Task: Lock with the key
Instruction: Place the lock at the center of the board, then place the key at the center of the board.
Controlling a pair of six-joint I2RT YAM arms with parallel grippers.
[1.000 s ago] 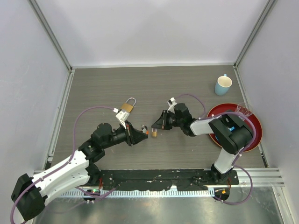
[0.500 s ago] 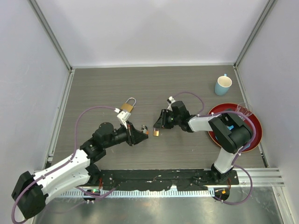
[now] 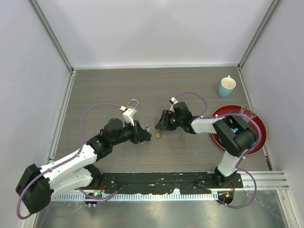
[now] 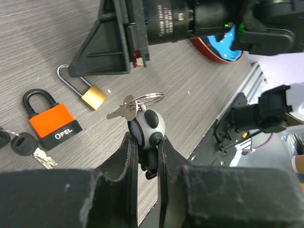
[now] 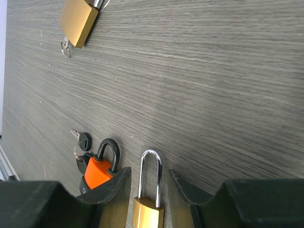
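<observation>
The small brass padlock [image 5: 147,211] lies flat on the grey table [image 3: 104,90], its body between the fingers of the right gripper [image 5: 148,172] and its steel shackle pointing out past the fingertips. That claw is parted – a thin gap shows at each side of the padlock's body, so it has hold of nothing.

Just beside the small brass padlock, with its shackle pointing the same way, lies the orange OPEL padlock [image 4: 53,124]. On that one's far side is a small bunch of black-headed keys [image 4: 21,142]. A larger brass padlock [image 5: 78,21] lies well apart from the small one, farther out on the table.

The left gripper [image 4: 145,142] hangs near the small brass padlock, on the side away from the right claw. Its jaws are nearly closed, pinching a round grey-and-black fob [image 4: 148,126]. From the fob's ring hangs the silver key [image 4: 119,110] – its blade points toward the padlock but stays clear of it.
</observation>
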